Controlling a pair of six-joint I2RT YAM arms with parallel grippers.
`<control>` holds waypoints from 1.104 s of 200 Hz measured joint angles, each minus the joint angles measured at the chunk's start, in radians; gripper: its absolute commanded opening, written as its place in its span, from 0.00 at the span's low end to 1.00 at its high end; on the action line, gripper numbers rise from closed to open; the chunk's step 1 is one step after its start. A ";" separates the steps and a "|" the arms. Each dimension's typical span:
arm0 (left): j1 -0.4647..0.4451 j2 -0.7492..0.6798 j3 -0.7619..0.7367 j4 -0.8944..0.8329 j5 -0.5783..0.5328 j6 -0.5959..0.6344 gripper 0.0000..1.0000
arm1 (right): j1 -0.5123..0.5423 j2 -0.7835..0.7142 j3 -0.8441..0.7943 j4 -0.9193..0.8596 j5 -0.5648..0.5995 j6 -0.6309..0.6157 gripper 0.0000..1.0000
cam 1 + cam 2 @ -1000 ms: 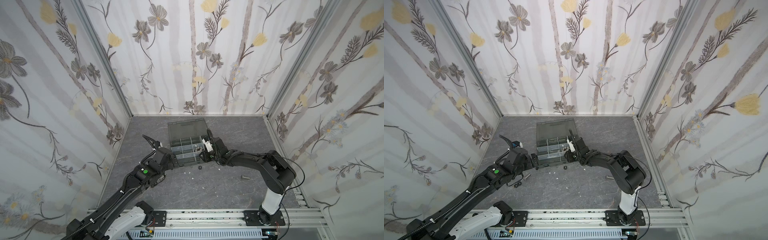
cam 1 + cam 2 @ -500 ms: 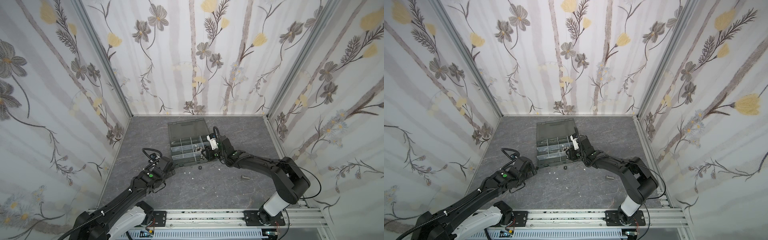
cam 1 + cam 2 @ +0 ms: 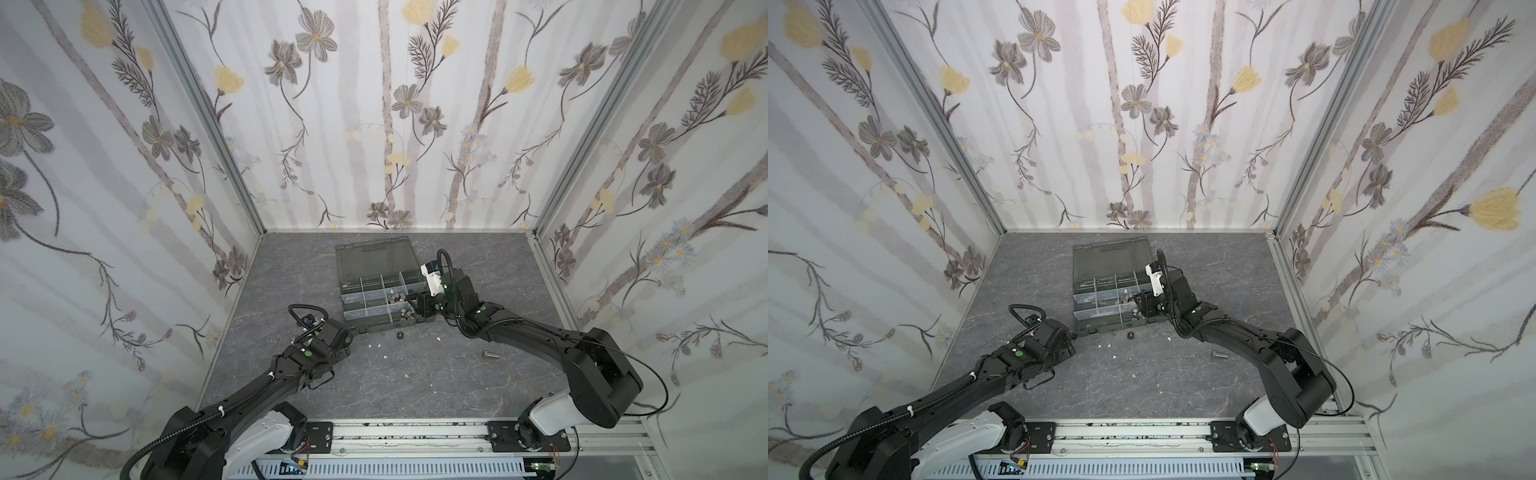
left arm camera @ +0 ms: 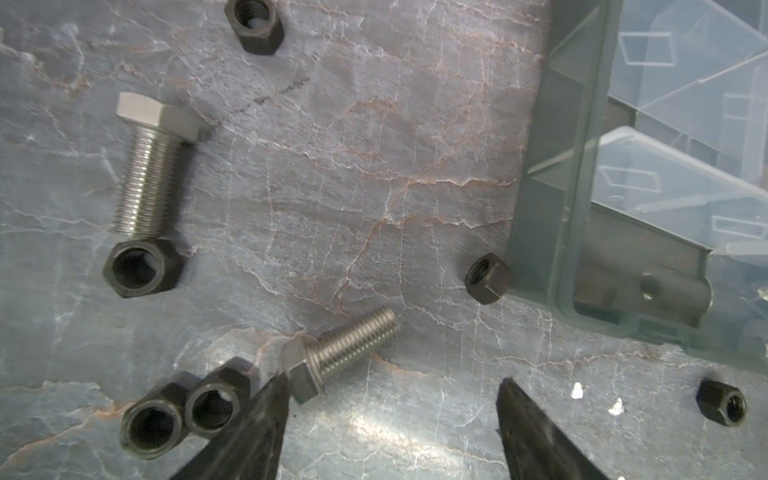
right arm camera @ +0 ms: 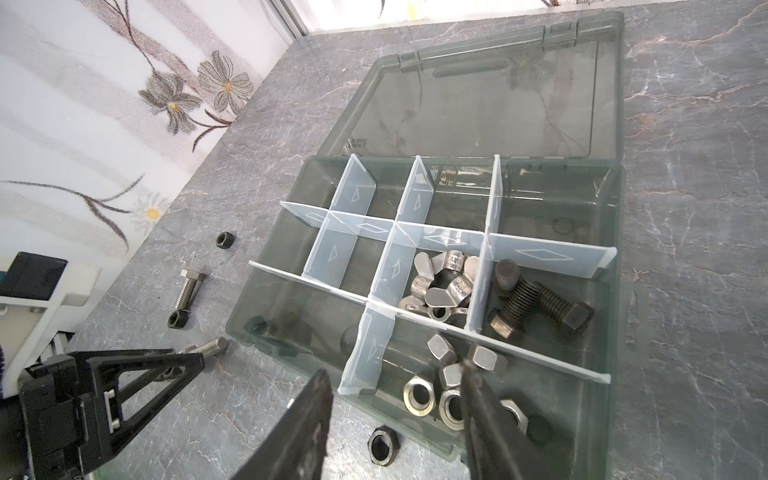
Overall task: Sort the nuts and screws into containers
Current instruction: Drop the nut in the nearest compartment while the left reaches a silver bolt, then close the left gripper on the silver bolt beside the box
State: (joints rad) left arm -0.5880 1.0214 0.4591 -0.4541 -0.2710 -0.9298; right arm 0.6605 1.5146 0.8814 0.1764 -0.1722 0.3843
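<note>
left wrist cam: left claw [image 4: 394,380] wide, empty, finger [image 4: 257,424] at head of silver screw [image 4: 340,353], prob bracketing it for pickup; right wrist cam: right claw [image 5: 395,370] half-open, empty, nuts [image 5: 417,395] beneath.

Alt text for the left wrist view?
The left tool, open, is beside a small silver hex-head bolt on the grey marbled table. Nearby: black hex nuts, a larger silver bolt, the corner of a grey plastic organizer box.

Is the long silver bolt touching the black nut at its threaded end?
Touching. In the left wrist view the long silver bolt butts its threaded tip against the black nut, no gap showing between them.
</note>
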 measured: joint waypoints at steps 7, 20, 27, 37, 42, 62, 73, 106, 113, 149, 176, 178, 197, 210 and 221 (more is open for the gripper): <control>0.000 0.005 -0.002 0.005 0.003 0.000 0.74 | 0.000 -0.001 -0.001 0.000 0.000 0.000 0.51; 0.000 0.017 -0.003 0.017 0.008 0.001 0.71 | 0.000 -0.002 -0.002 0.000 0.000 0.000 0.51; 0.000 0.023 -0.005 0.025 0.012 0.003 0.71 | 0.000 -0.002 -0.002 0.000 0.000 0.000 0.51; 0.000 0.031 -0.008 0.035 0.015 0.006 0.71 | 0.000 -0.002 -0.003 0.000 0.000 0.000 0.51; 0.000 0.034 -0.010 0.041 0.017 0.007 0.71 | 0.000 -0.002 -0.003 0.000 0.000 0.000 0.51; 0.000 0.048 -0.020 0.053 0.025 0.007 0.72 | 0.000 -0.002 -0.003 0.000 0.000 0.000 0.51; 0.000 0.053 -0.026 0.059 0.025 0.007 0.75 | 0.000 -0.002 -0.003 0.000 0.001 0.000 0.51; 0.001 0.065 -0.039 0.068 0.024 0.007 0.71 | 0.000 -0.002 -0.005 0.000 0.003 0.000 0.51; 0.001 0.069 -0.039 0.069 0.024 0.007 0.71 | 0.000 -0.002 -0.006 0.000 0.003 0.000 0.51; 0.003 0.093 -0.039 0.076 -0.006 0.014 0.70 | 0.000 -0.002 -0.008 0.000 0.003 0.000 0.51; 0.022 0.103 -0.039 0.078 -0.040 0.025 0.70 | 0.000 -0.002 -0.010 0.000 0.003 0.000 0.51; 0.023 0.104 -0.039 0.079 -0.042 0.026 0.70 | 0.000 -0.002 -0.010 0.000 0.003 0.000 0.51; 0.040 0.115 -0.039 0.091 -0.050 0.037 0.67 | 0.000 -0.002 -0.012 0.000 0.003 0.000 0.51; 0.047 0.130 -0.039 0.104 -0.052 0.045 0.63 | -0.001 -0.002 -0.012 0.000 0.003 0.000 0.51; 0.047 0.146 -0.038 0.116 -0.051 0.058 0.59 | -0.001 -0.002 -0.012 0.000 0.003 0.000 0.51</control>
State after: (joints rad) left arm -0.5411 1.1679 0.4213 -0.3382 -0.3225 -0.8719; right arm 0.6598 1.5131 0.8692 0.1764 -0.1688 0.3840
